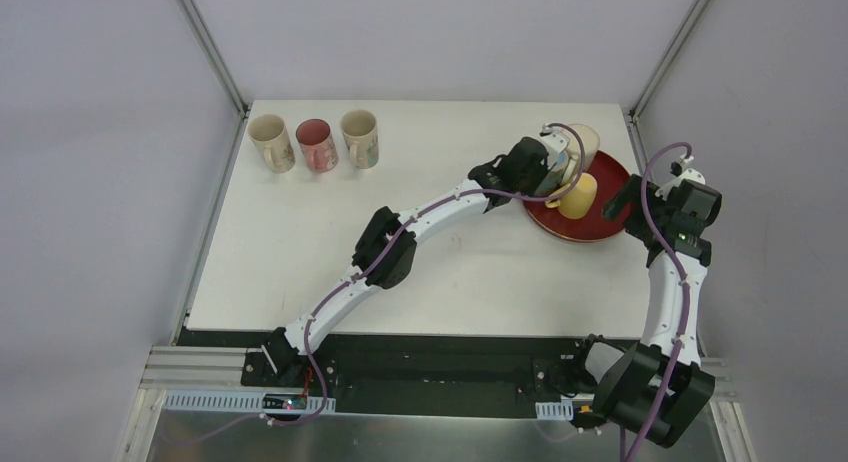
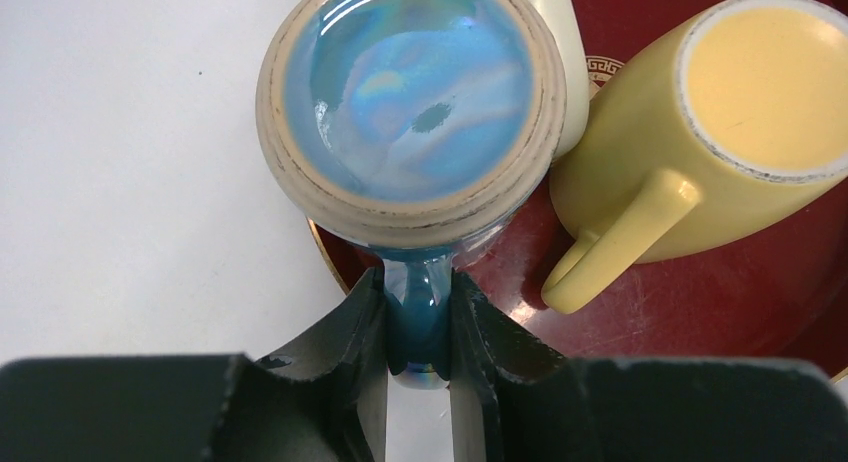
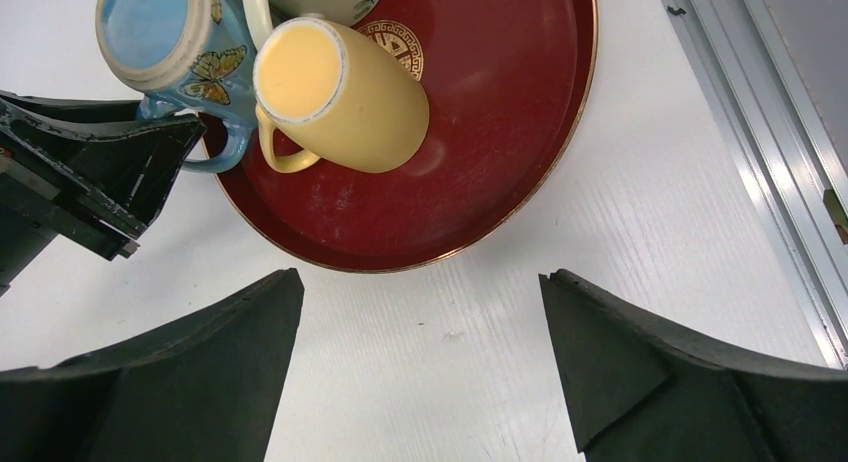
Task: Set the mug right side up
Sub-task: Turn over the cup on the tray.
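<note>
Left gripper [image 2: 418, 282] is clamped shut on the handle [image 2: 418, 327] of the blue mug [image 2: 410, 92], which stands upside down, axis upright, on the red tray's [image 3: 500, 132] left rim. A yellow mug [image 2: 700, 132] crowds it on the tray side. Open table [image 2: 130, 182] lies left of the tray. The right gripper [image 3: 420, 322] hovers empty and wide open on the tray's right side.

This is a robotics lab test cell. A plain white rectangular tabletop [image 1: 300, 242] is boxed in by bare pale grey wall panels [image 1: 90, 182] set between slanting aluminium frame posts [image 1: 208, 44]. Two white-and-black jointed robot arms [image 1: 400, 237] are bolted to a black base plate [image 1: 440, 362] at its near edge. Purple cables [image 1: 645, 192] loop along them, and a white slotted cable duct [image 1: 215, 402] runs below. The household items on the table are a row of three ceramic mugs [image 1: 315, 142] and a round dark red tray [image 1: 585, 230].
</note>
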### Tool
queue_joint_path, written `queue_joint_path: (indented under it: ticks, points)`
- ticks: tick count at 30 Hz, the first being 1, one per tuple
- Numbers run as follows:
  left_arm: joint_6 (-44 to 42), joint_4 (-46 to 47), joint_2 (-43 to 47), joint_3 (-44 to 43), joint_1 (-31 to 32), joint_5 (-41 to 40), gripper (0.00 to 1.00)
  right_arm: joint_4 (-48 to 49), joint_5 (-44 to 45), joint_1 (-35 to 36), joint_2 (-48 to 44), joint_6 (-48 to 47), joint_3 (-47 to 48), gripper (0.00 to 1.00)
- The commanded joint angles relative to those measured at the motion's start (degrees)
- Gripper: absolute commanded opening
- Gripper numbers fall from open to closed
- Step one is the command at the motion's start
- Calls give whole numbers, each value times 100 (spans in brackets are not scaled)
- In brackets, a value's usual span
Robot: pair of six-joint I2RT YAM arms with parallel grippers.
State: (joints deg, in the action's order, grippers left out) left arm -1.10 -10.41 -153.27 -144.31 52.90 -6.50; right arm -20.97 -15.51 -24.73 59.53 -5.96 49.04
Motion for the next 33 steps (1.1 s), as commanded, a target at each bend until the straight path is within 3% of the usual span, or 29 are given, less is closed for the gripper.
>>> queue_joint_path:
  ticks: [1,33]
  points:
    - [-177,237,39,-203,44,-122,0,240,-92,-67,-130,87,-23,99]
    - [-35,66,751,-1083,-142,-187,0,260,-213,-85,6,144,-56,99]
